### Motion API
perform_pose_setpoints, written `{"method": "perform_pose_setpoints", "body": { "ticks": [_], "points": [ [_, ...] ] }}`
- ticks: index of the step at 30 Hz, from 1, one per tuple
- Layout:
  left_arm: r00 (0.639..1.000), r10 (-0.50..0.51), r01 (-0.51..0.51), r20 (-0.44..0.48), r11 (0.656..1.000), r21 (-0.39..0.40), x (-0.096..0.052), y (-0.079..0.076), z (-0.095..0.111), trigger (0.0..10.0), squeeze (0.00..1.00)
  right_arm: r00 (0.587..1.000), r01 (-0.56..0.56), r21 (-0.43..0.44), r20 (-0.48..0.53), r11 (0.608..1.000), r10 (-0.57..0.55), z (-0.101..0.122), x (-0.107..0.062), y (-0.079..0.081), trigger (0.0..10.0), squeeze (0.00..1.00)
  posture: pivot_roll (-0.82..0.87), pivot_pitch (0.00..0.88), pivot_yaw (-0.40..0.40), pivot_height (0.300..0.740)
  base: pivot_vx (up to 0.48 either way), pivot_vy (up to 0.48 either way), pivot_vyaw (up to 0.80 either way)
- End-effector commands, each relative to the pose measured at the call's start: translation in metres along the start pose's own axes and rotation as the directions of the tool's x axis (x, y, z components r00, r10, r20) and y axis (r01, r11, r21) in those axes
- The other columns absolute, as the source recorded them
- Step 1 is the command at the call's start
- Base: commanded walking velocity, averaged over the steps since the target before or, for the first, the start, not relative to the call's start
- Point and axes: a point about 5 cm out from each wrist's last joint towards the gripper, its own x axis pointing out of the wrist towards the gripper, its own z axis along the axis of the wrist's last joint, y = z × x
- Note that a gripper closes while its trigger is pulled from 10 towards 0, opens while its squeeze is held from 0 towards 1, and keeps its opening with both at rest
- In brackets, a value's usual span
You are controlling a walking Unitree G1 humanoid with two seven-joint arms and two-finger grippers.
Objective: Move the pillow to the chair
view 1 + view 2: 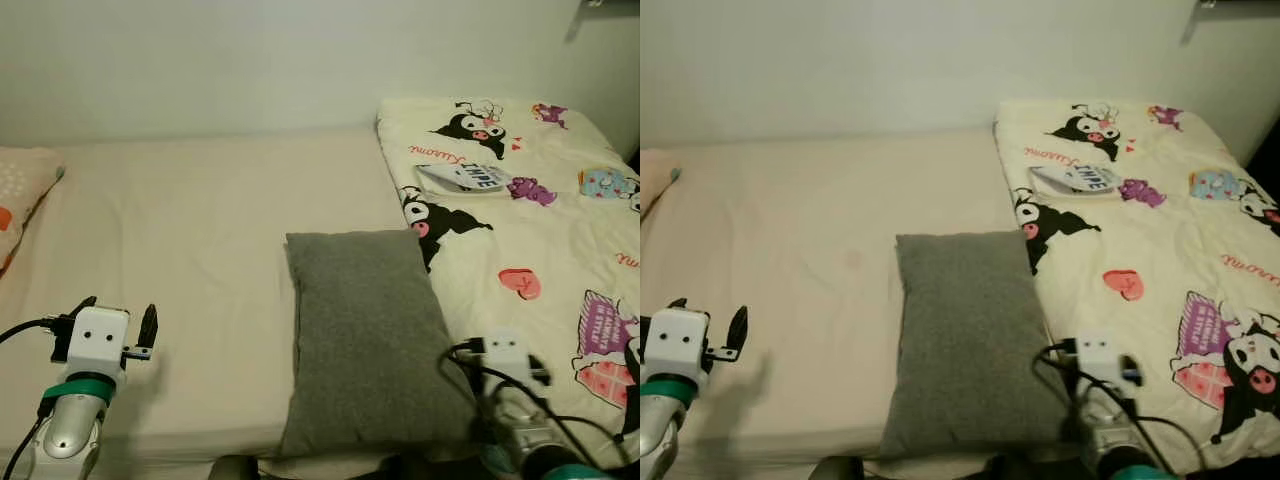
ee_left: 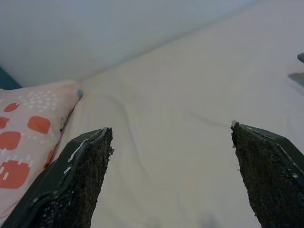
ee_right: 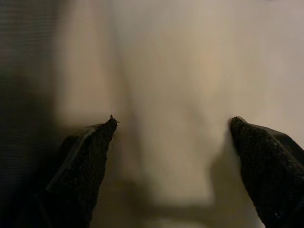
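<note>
A grey rectangular pillow [image 1: 365, 340] lies flat on the cream bed sheet [image 1: 200, 250], its near end at the bed's front edge. My left gripper [image 1: 118, 318] hovers over the sheet well to the pillow's left, open with nothing between its fingers [image 2: 85, 171]. My right gripper [image 3: 173, 121] is low at the pillow's near right corner, where its white wrist housing [image 1: 505, 358] sits against the quilt. Its fingers [image 3: 90, 156] are apart over cream fabric, and the dark grey pillow edge [image 3: 23, 118] lies just beside one of them.
A cream quilt with cartoon prints [image 1: 540, 240] covers the bed's right half, with a small printed packet [image 1: 465, 178] lying on it. A pink pillow with orange spots [image 1: 20, 190] rests at the far left. A plain wall [image 1: 250, 60] runs behind the bed.
</note>
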Motion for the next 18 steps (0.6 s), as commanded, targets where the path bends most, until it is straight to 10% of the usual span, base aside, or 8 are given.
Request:
{"method": "perform_pose_setpoints", "body": {
  "ticks": [1, 9, 15, 16, 17, 18],
  "points": [
    [1.000, 0.011, -0.011, -0.027, 1.000, 0.000, 0.000, 0.004, -0.004, 10.0, 0.00, 0.996, -0.087, 0.101, -0.001, 0.991, 0.087, -0.002, -0.003, 0.020, 10.0, 0.00, 0.17, 0.108, 0.083, 0.617, 0.000, 0.000, 0.00],
    [0.999, 0.051, -0.051, -0.018, 0.998, -0.024, 0.008, 0.003, -0.002, 10.0, 0.00, 0.917, -0.393, 0.247, 0.184, 0.886, 0.355, 0.062, -0.005, 0.074, 10.0, 0.00, 0.15, 0.099, 0.059, 0.617, 0.000, 0.000, 0.00],
    [0.994, 0.103, -0.104, -0.023, 0.994, -0.045, 0.009, 0.007, -0.005, 10.0, 0.00, 0.700, -0.698, 0.178, 0.373, 0.693, 0.609, 0.118, -0.021, 0.111, 10.0, 0.00, 0.12, 0.077, 0.017, 0.617, 0.000, 0.000, 0.00],
    [0.992, 0.120, -0.122, -0.030, 0.991, -0.050, 0.008, 0.010, -0.007, 10.0, 0.00, 0.567, -0.805, 0.119, 0.442, 0.581, 0.696, 0.139, -0.032, 0.124, 10.0, 0.00, 0.12, 0.073, 0.013, 0.617, 0.000, 0.000, 0.00],
    [0.992, 0.120, -0.122, -0.030, 0.991, -0.050, 0.008, 0.010, -0.007, 10.0, 0.00, 0.567, -0.805, 0.119, 0.442, 0.581, 0.696, 0.139, -0.032, 0.124, 10.0, 0.00, 0.12, 0.073, 0.013, 0.617, 0.000, 0.000, 0.00],
    [0.990, 0.136, -0.137, -0.023, 0.989, -0.046, 0.008, 0.013, -0.006, 10.0, 0.00, 0.474, -0.863, 0.082, 0.473, 0.498, 0.743, 0.149, -0.042, 0.135, 10.0, 0.00, 0.11, 0.066, 0.009, 0.617, 0.000, 0.000, 0.00]
  ]
}}
